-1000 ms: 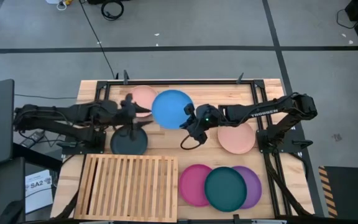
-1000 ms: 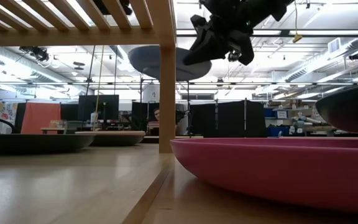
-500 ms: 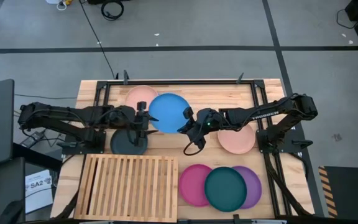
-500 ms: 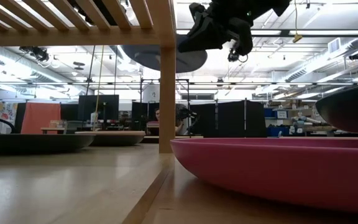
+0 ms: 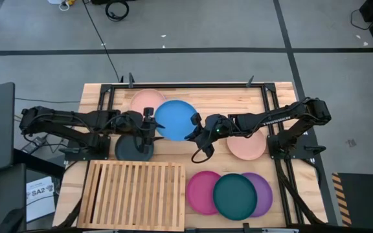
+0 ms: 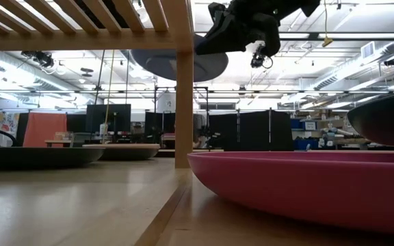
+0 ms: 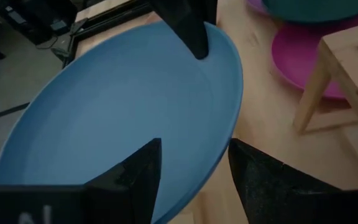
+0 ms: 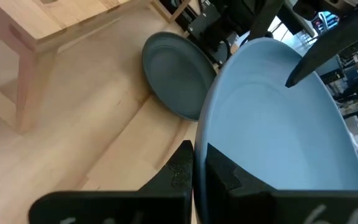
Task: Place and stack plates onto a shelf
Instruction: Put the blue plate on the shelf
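Blue plate (image 5: 175, 120) is up off the tabletop (image 5: 212, 97) rn, held between both arms near the back-middle of the table. Right gripper (image 5: 195, 125) is clamped tight on the plate's right rim; in the right wrist view you can see its two dark fingers (image 8: 185, 171) pinching the edge w/ basically no gap. Left gripper (image 5: 147, 123) is at the opposite rim, fingers spread w/ the plate edge sitting between them. In the left wrist cam one finger (image 7: 143, 180) sits over the plate face and the other outside the rim, w/ a gap showing, so not squeezing it as far as I can see. Right gripper's finger shows at the far rim in that same view.

Low view: blue plate (image 6: 176, 65) hangs in the air under the right gripper (image 6: 241, 31), tilted a bit, behind the shelf leg.

Rest of the plates:
- black plate (image 5: 131, 149) flat on the table just under/beside the left gripper
- one salmon plate (image 5: 144, 100) at the back, partly covered by the blue one from above
- other salmon plate (image 5: 246, 144) on the right, under the right arm
- magenta plate (image 5: 199, 191), teal plate (image 5: 235, 195), purple plate (image 5: 261, 191) bunched at front right, teal overlapping on top of the other two

Shelf (image 5: 135, 194) (wooden slat rack) is front left, nothing on it, magenta plate just beside its right edge.
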